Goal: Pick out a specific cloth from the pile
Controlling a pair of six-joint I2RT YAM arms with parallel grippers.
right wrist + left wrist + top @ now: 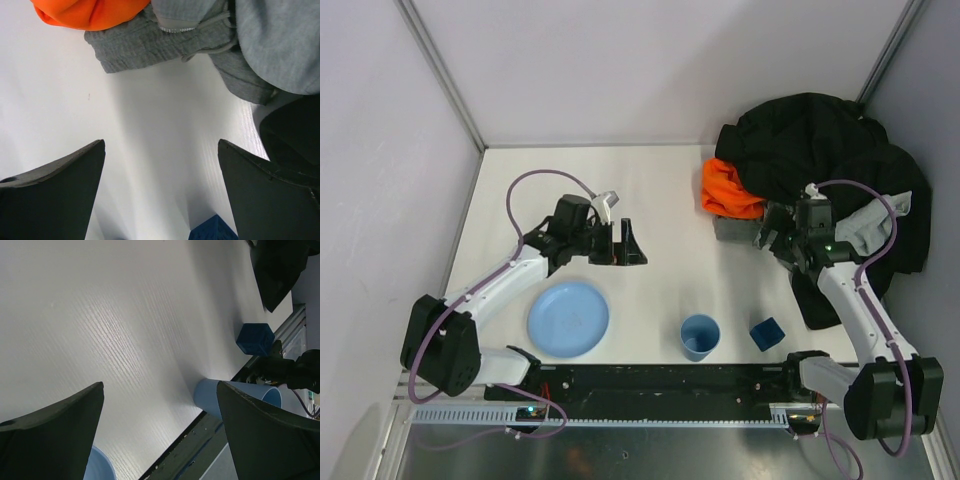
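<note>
The mid-grey soft fabric cloth [135, 42] lies at the left edge of the black garment pile [820, 150], touching a bright orange cloth [725, 190]. The right gripper [775, 240] hovers near it with its jaws apart. The left gripper [618, 245], likewise spread, hangs over open white table [670, 190].

Pile [820, 140] in far right corner of table [660, 190], trailing toward near edge along right side. Cloth [730, 228] at pile's near left edge, lying on table, second cloth [728, 190] just behind, overlapping it. Cloth's right end maybe tucked under rest of pile; arm blocks view. Right gripper [772, 238] just right of cloth. Plate [568, 318] near left. Cup [700, 336] right of plate, apart. Cube [766, 332] right of cup. Left gripper [617, 248] behind plate, above table.
</note>
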